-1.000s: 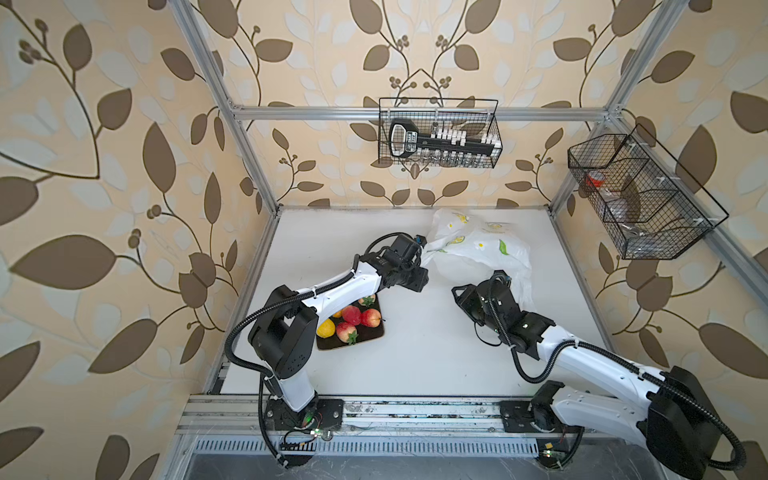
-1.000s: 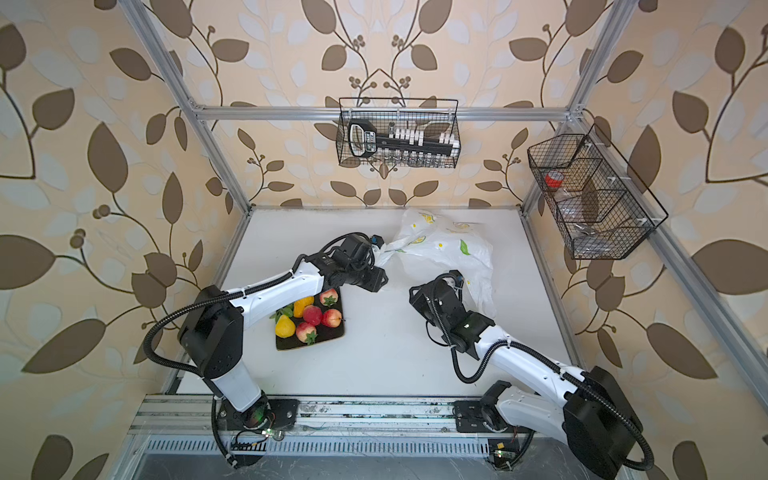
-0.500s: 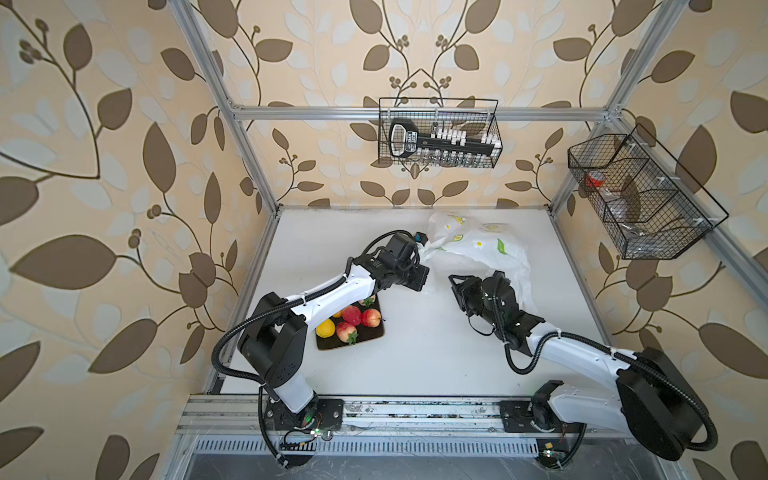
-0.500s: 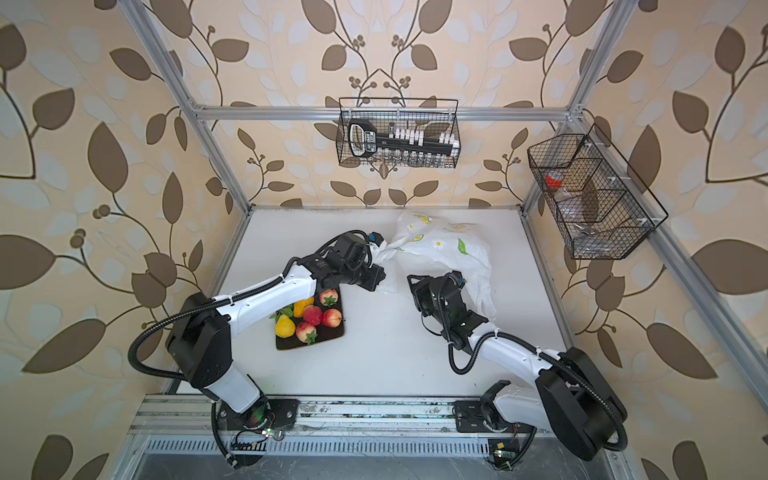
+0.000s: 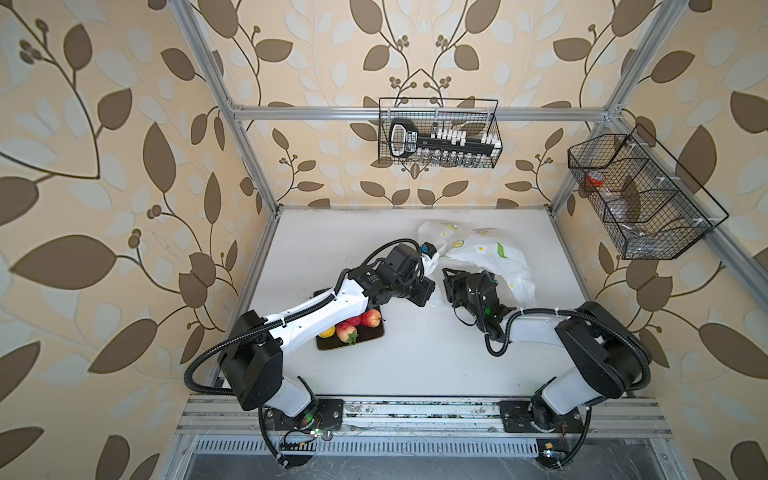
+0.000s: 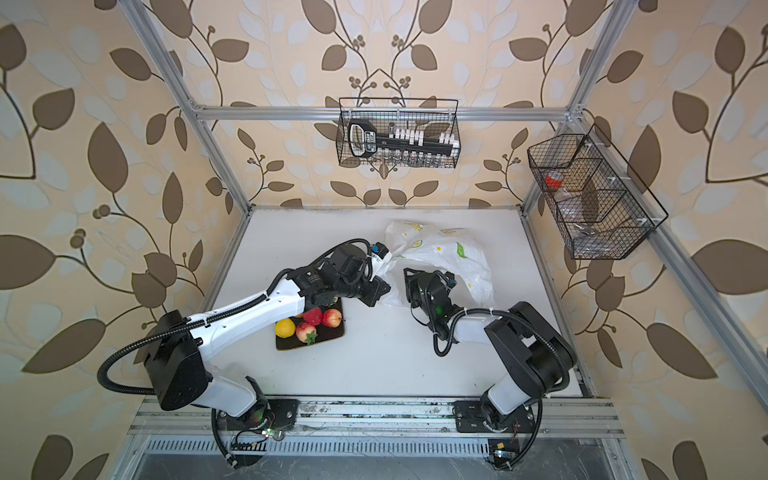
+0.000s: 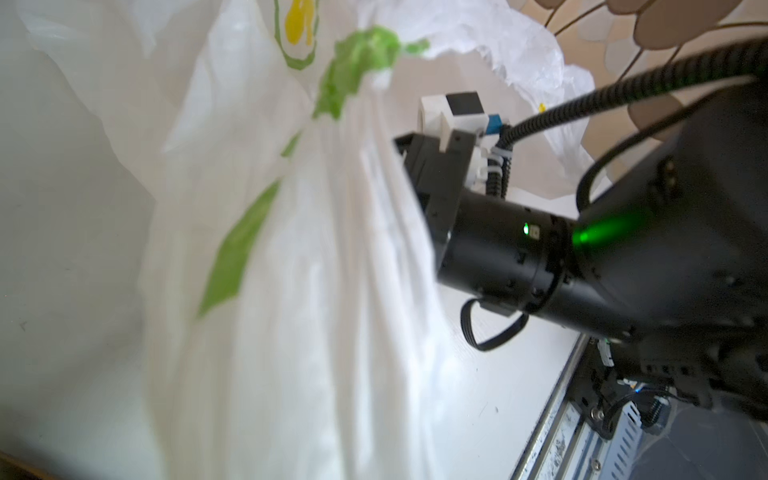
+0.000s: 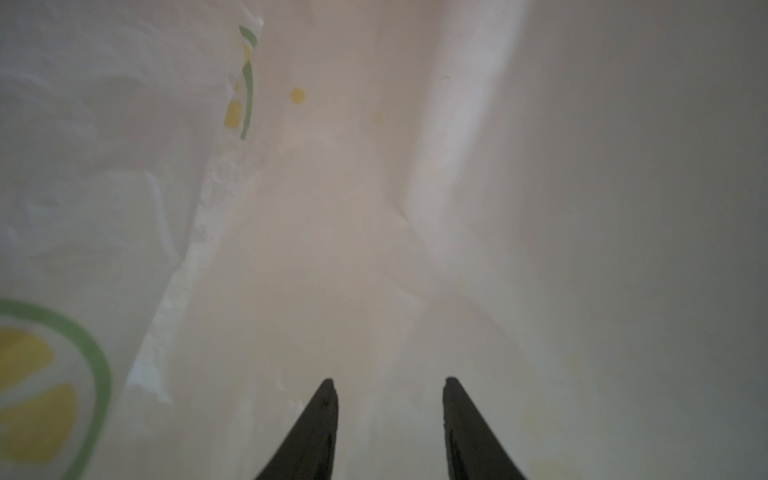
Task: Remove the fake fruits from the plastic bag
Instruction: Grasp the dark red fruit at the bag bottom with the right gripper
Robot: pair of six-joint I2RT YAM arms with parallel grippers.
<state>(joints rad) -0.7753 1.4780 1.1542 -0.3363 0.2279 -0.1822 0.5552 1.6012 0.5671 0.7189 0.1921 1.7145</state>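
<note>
The plastic bag lies crumpled at the back right of the white table. My left gripper is shut on its near-left edge. In the left wrist view the bag's film runs bunched and taut down over the jaws and hides them. My right gripper sits at the bag's mouth, open, with nothing between its fingers. Only bag film surrounds it, and no fruit shows inside. Several fake fruits lie on a dark tray: an apple, a strawberry and a yellow piece.
The left forearm passes over the tray's far side. A wire basket hangs on the back wall and another on the right wall. Aluminium posts frame the table, and a rail runs along its front edge.
My left gripper has shut on the bag's edge. The right gripper has moved left, towards the bag's mouth and the left gripper.
</note>
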